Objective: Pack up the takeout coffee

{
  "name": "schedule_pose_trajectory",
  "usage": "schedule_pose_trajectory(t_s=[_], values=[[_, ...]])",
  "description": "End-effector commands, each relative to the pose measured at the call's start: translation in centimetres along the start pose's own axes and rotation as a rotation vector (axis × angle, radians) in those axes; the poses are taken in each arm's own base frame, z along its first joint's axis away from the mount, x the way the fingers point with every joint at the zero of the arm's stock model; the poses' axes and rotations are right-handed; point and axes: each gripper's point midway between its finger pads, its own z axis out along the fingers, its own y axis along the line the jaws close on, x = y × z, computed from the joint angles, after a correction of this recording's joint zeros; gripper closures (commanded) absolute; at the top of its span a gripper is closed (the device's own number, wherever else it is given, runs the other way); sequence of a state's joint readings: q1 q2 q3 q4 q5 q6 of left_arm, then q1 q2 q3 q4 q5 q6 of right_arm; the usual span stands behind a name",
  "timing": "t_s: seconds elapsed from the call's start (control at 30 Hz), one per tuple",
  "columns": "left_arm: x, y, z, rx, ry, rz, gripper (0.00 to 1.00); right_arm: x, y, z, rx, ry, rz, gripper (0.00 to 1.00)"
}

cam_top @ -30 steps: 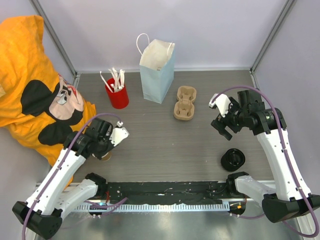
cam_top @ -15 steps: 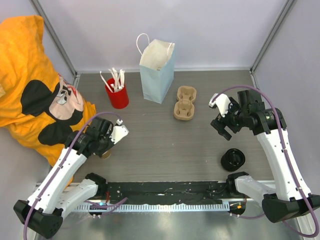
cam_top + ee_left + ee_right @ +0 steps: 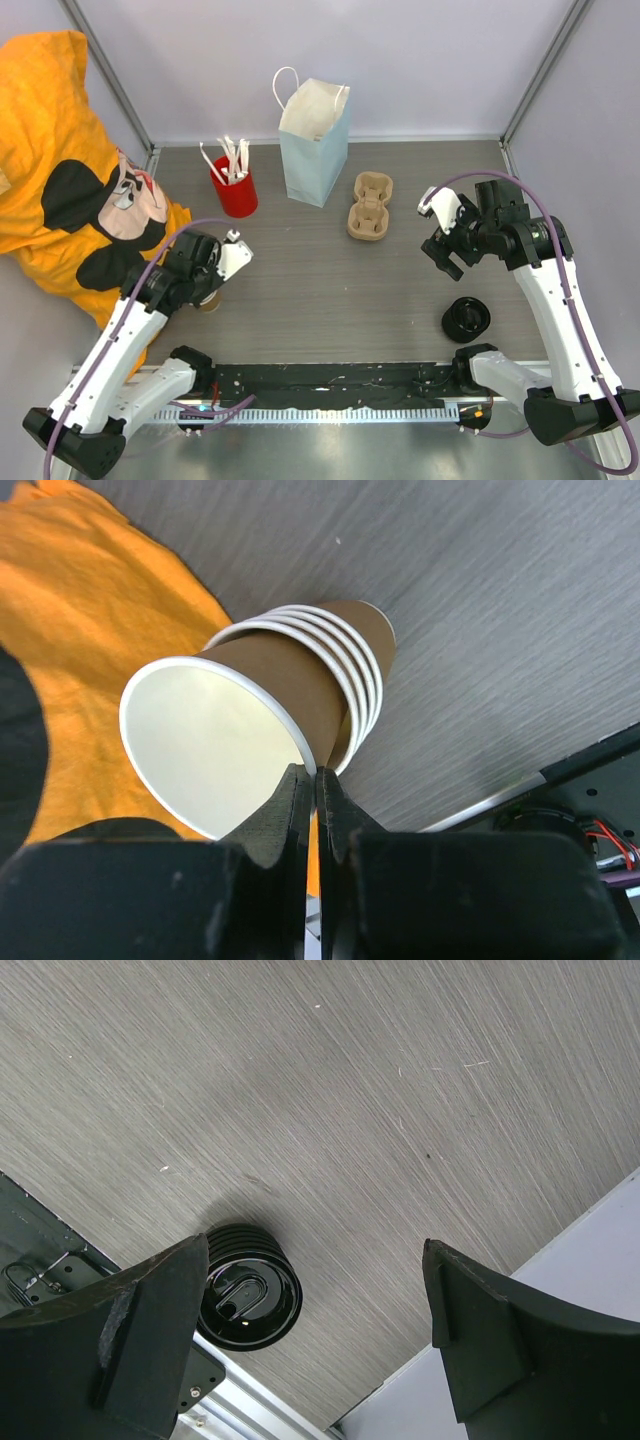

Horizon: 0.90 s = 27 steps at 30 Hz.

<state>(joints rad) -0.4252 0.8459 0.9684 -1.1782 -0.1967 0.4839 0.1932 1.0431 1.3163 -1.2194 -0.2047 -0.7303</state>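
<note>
- Grey wood-grain table (image 3: pixel 320 290), pale walls on three sides, and both arms reaching in from the near edge.
- Left gripper (image 3: pixel 308 775) is clenched, its fingertips pinching the wall of the top cup (image 3: pixel 215 745) at the rim, one finger inside and one outside.
- That cup is lidless, brown outside and cream inside. It sits nested in a cup stack (image 3: pixel 350 665) that leans away from the gripper, far end towards the table.
- Just to one side of those fingers lies an orange cloth (image 3: pixel 90 630), which runs under the stack's edge.
- Right gripper (image 3: pixel 315 1248) hangs above the table with its jaws spread wide and nothing between them.
- A stack of black lids (image 3: pixel 250 1295) stands on the table below it, close to one finger and not touched.
- Well ahead of both grippers, by the back wall, a blue bag (image 3: pixel 315 150) stands upright with its mouth open.
- Between the bag and the right gripper lies a cardboard carrier (image 3: pixel 367 207), well apart from the fingers.
- Ahead of the left gripper, beside the bag, is a red tub (image 3: pixel 235 190) of white sticks.
- As for the lidded cup, I can't find one in any view; the only cups I see are the bare ones at the left gripper.
</note>
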Motion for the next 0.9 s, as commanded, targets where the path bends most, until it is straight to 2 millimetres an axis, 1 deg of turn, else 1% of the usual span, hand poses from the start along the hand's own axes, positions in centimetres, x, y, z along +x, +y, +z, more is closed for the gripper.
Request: schedule_pose_trajectory(t_s=[0.0, 0.17, 0.2, 0.27, 0.3, 0.33, 0.4, 0.43, 0.47, 0.5, 0.53, 0.6, 0.63, 0.67, 0.73, 0.77, 0.8, 0.83, 0.87], values=[[-2.2, 2.5, -2.3, -0.091, -0.097, -0.019, 0.96, -1.6, -0.7, -0.9, 0.034, -0.062, 0.0, 0.09], [-2.9, 2.8, -3.7, -0.083, -0.128, -0.014, 0.96, -1.8, -0.9, -1.1, 0.04, -0.07, 0.002, 0.09], [-3.4, 3.1, -4.4, -0.091, -0.148, -0.015, 0.96, -1.8, -0.8, -1.2, 0.042, -0.071, 0.002, 0.09], [-3.5, 3.3, -5.0, -0.093, -0.158, -0.006, 0.96, -1.8, -0.8, -1.2, 0.042, -0.071, 0.002, 0.09], [-4.1, 3.6, -5.8, -0.095, -0.185, -0.009, 0.96, -1.7, -0.9, -1.2, 0.043, -0.068, 0.002, 0.09], [-4.4, 3.7, -6.1, -0.092, -0.194, -0.008, 0.96, -1.7, -0.9, -1.2, 0.046, -0.067, 0.001, 0.09], [-5.0, 3.3, -6.9, -0.054, -0.226, 0.001, 0.96, -1.7, -1.1, -1.3, 0.058, -0.065, 0.003, 0.09], [-5.8, 3.5, -7.9, -0.053, -0.264, -0.002, 0.96, -1.8, -1.3, -1.4, 0.068, -0.068, 0.008, 0.09], [-6.3, 3.5, -8.1, -0.036, -0.272, 0.001, 0.96, -2.1, -1.6, -1.7, 0.086, -0.076, 0.014, 0.09], [-6.8, 3.4, -8.3, -0.021, -0.288, -0.001, 0.96, -2.2, -2.4, -1.7, 0.122, -0.074, 0.021, 0.09], [-8.0, 3.2, -9.1, 0.008, -0.337, 0.0, 0.95, -2.4, -2.9, -1.9, 0.147, -0.079, 0.028, 0.08], [-9.8, 2.8, -8.9, 0.076, -0.355, -0.003, 0.95, -3.0, -4.3, -2.1, 0.215, -0.092, 0.062, 0.07], [-10.7, 2.3, -8.8, 0.12, -0.375, -0.005, 0.95, -2.9, -5.1, -2.3, 0.26, -0.081, 0.08, 0.06], [-12.2, 2.5, -8.3, 0.151, -0.378, -0.012, 0.95, -3.4, -6.0, -2.3, 0.292, -0.094, 0.106, 0.05], [-13.8, 1.9, -7.8, 0.21, -0.382, -0.024, 0.95, -3.3, -7.3, -2.8, 0.366, -0.08, 0.141, 0.04], [-15.3, 1.4, -7.9, 0.25, -0.413, -0.016, 0.96, -3.5, -7.9, -2.7, 0.382, -0.077, 0.163, 0.03], [-16.2, 1.0, -6.8, 0.287, -0.396, -0.02, 0.96, -3.6, -8.3, -2.8, 0.399, -0.076, 0.169, 0.03], [-17.0, 0.5, -6.3, 0.31, -0.397, -0.016, 0.97, -3.5, -8.8, -2.9, 0.416, -0.07, 0.183, 0.03], [-18.4, -0.1, -5.9, 0.326, -0.428, 0.0, 0.97, -3.4, -9.2, -2.9, 0.433, -0.059, 0.191, 0.02]])
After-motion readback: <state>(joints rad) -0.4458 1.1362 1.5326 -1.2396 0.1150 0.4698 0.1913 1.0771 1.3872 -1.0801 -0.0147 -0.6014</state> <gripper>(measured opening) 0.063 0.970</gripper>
